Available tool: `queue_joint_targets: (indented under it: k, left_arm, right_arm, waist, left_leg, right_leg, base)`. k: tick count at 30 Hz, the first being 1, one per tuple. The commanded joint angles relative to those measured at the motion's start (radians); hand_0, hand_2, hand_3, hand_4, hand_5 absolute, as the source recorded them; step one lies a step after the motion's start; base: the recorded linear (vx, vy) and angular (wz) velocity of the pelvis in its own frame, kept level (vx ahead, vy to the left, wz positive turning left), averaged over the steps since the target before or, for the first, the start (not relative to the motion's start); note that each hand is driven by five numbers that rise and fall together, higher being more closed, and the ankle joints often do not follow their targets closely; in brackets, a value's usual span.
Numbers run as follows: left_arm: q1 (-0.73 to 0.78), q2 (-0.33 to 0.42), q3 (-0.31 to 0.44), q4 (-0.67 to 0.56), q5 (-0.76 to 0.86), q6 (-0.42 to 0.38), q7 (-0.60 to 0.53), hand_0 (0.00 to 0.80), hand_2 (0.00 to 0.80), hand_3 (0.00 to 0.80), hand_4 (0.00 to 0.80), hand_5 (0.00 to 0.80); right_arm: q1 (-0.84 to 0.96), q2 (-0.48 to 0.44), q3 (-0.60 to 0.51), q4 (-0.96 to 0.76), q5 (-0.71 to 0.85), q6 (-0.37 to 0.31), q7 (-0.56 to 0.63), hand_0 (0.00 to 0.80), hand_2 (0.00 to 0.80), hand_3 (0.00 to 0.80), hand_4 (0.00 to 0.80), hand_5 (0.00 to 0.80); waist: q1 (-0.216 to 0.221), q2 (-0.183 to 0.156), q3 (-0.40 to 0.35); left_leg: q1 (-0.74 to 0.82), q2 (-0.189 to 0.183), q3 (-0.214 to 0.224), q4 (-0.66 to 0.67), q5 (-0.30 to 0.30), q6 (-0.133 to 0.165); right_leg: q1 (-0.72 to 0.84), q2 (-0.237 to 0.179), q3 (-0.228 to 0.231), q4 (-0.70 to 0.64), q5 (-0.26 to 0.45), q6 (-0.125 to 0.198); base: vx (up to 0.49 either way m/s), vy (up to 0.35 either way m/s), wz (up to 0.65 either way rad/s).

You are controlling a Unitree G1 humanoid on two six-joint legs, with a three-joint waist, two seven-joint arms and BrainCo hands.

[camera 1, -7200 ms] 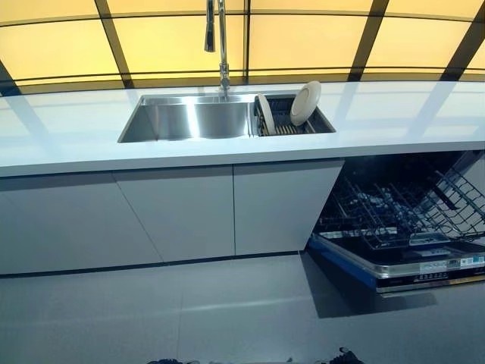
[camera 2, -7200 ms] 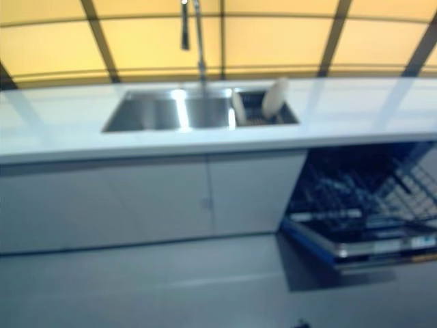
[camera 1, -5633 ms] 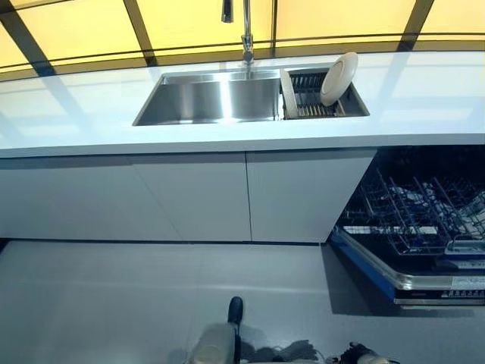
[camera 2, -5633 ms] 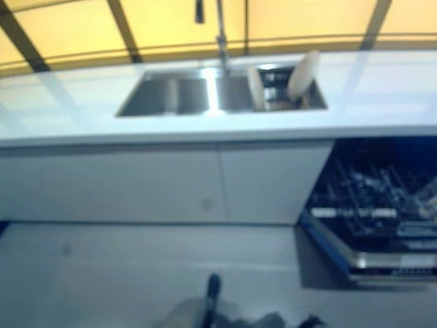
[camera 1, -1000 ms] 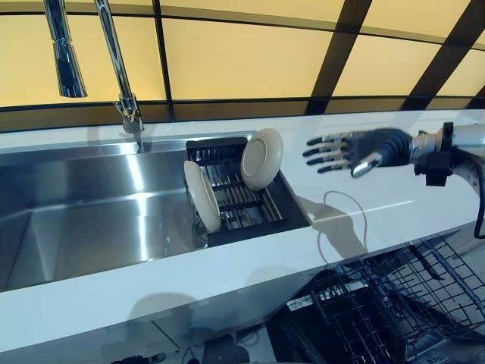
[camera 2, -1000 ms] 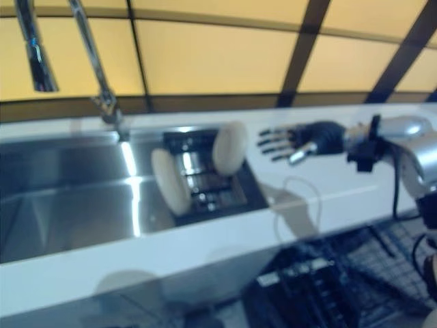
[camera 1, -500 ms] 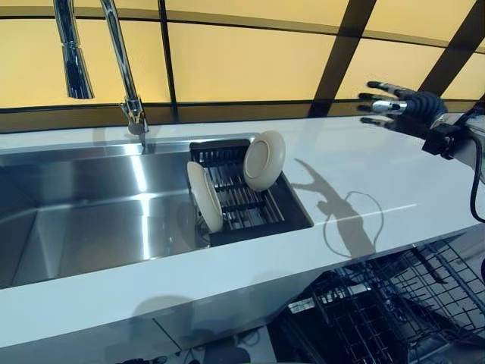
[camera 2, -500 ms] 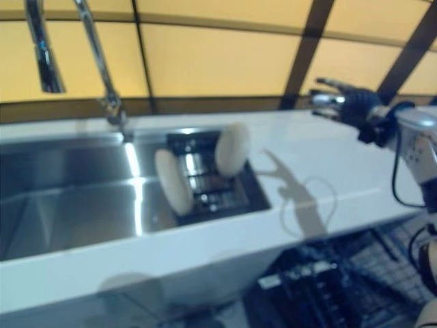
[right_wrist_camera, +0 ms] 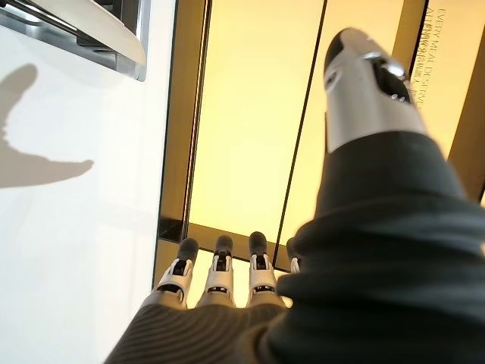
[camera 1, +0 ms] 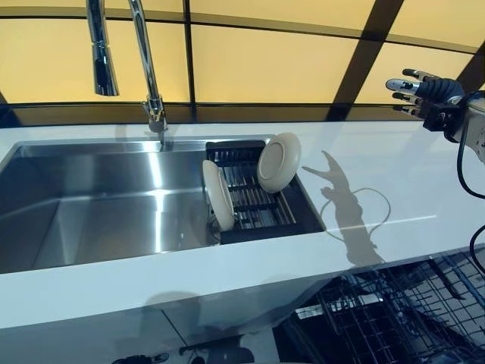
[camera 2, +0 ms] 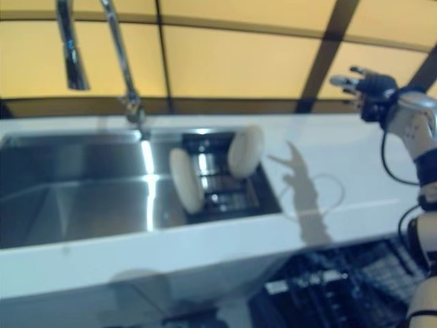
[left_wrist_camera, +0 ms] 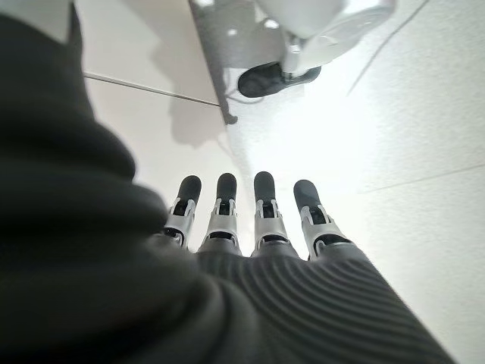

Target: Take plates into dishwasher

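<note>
Two cream plates stand on edge in a black rack (camera 1: 258, 199) set in the right end of the steel sink (camera 1: 98, 205). One plate (camera 1: 218, 195) leans at the rack's front left, the other plate (camera 1: 278, 162) at its back right. My right hand (camera 1: 421, 89) is open and empty, held high above the white counter (camera 1: 394, 182) far to the right of the rack; its wrist view shows straight fingers (right_wrist_camera: 220, 265). My left hand (left_wrist_camera: 250, 227) is open and empty, hanging low over the floor, shown in its own wrist view and just at the bottom edge of the head view.
A tall tap (camera 1: 144, 61) with a pull-out spray head (camera 1: 100, 53) rises behind the sink. The open dishwasher with its wire rack (camera 1: 402, 318) sits below the counter at the lower right. Yellow panels with dark bars back the counter.
My right hand has swung up and to the right, away from the plates. The camera has shifted, so the sink and rack sit further right in view.
</note>
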Motion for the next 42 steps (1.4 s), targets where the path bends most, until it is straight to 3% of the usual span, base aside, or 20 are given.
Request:
queue_joint_targets:
  k: [1, 6, 9, 10, 12, 18, 32, 42]
  left_arm:
    - [-0.023, 0.028, -0.034, 0.047, -0.016, -0.015, 0.031, 0.000, 0.000, 0.000, 0.000, 0.000]
    - [0.000, 0.017, -0.011, 0.045, -0.023, -0.043, 0.038, 0.000, 0.000, 0.000, 0.000, 0.000]
    - [-0.018, 0.006, -0.025, 0.035, 0.027, -0.050, 0.003, 0.000, 0.000, 0.000, 0.000, 0.000]
    - [-0.029, -0.002, -0.041, 0.030, 0.020, -0.049, -0.006, 0.000, 0.000, 0.000, 0.000, 0.000]
    - [-0.030, -0.009, -0.054, 0.014, 0.016, -0.038, -0.007, 0.000, 0.000, 0.000, 0.000, 0.000]
    - [-0.028, 0.020, -0.057, 0.002, -0.017, -0.036, 0.011, 0.000, 0.000, 0.000, 0.000, 0.000]
    - [0.010, 0.018, -0.054, 0.018, -0.013, -0.086, 0.008, 0.000, 0.000, 0.000, 0.000, 0.000]
    - [0.016, 0.030, -0.046, 0.017, -0.010, -0.082, 0.002, 0.000, 0.000, 0.000, 0.000, 0.000]
  right_arm:
    - [-0.194, -0.018, 0.061, 0.048, -0.015, -0.053, -0.019, 0.000, 0.000, 0.000, 0.000, 0.000]
    - [-0.208, 0.020, 0.068, 0.077, -0.023, 0.014, -0.019, 0.000, 0.000, 0.000, 0.000, 0.000]
    - [-0.238, 0.028, 0.106, 0.126, -0.055, 0.074, 0.029, 0.000, 0.000, 0.000, 0.000, 0.000]
    - [-0.245, 0.038, 0.124, 0.153, -0.079, 0.075, 0.063, 0.000, 0.000, 0.000, 0.000, 0.000]
    - [-0.240, 0.041, 0.124, 0.171, -0.092, 0.079, 0.115, 0.000, 0.000, 0.000, 0.000, 0.000]
    - [-0.220, 0.029, 0.097, 0.157, -0.075, 0.077, 0.076, 0.000, 0.000, 0.000, 0.000, 0.000]
    - [-0.256, -0.010, 0.111, 0.233, -0.118, 0.080, 0.059, 0.000, 0.000, 0.000, 0.000, 0.000]
    - [-0.282, -0.024, 0.136, 0.257, -0.154, 0.105, 0.147, 0.000, 0.000, 0.000, 0.000, 0.000]
  waist:
    - [0.052, -0.025, -0.008]
    - [0.081, -0.020, -0.001]
    - [0.074, -0.030, 0.014]
    - [0.067, -0.022, 0.017]
    - [0.059, -0.006, 0.020]
    - [0.057, -0.008, 0.039]
    - [0.064, -0.005, 0.060]
    - [0.060, -0.007, 0.056]
  left_leg:
    - [0.044, 0.033, -0.006, 0.003, -0.052, -0.050]
    - [-0.007, 0.051, -0.023, 0.003, -0.009, -0.081]
    - [-0.023, 0.039, 0.019, 0.089, -0.035, -0.081]
    - [-0.010, 0.036, 0.041, 0.033, -0.027, -0.075]
    - [-0.008, 0.028, 0.043, 0.003, -0.012, -0.073]
    - [-0.012, 0.016, 0.041, 0.003, -0.022, -0.059]
    - [-0.038, 0.025, 0.032, 0.003, -0.027, -0.066]
    - [-0.020, 0.027, 0.039, 0.003, -0.034, -0.066]
  right_leg:
    - [0.004, -0.056, -0.019, 0.011, 0.029, 0.089]
    - [-0.002, -0.034, -0.038, 0.003, 0.018, 0.075]
    - [-0.026, -0.061, -0.057, 0.003, 0.046, 0.076]
    - [-0.036, -0.067, -0.072, 0.003, 0.055, 0.085]
    - [-0.042, -0.063, -0.062, 0.003, 0.071, 0.095]
    - [-0.072, -0.075, -0.060, 0.003, 0.094, 0.112]
    - [-0.094, -0.065, -0.053, 0.003, 0.074, 0.110]
    - [-0.083, -0.066, -0.048, 0.003, 0.070, 0.110]
  base:
    - [0.065, -0.118, 0.12]
    - [0.034, -0.081, 0.18]
    - [-0.052, 0.044, 0.27]
    - [-0.009, 0.108, 0.35]
    - [0.028, 0.103, 0.43]
    - [0.007, -0.007, 0.21]
    - [-0.016, -0.008, 0.01]
    - [0.014, -0.001, 0.00]
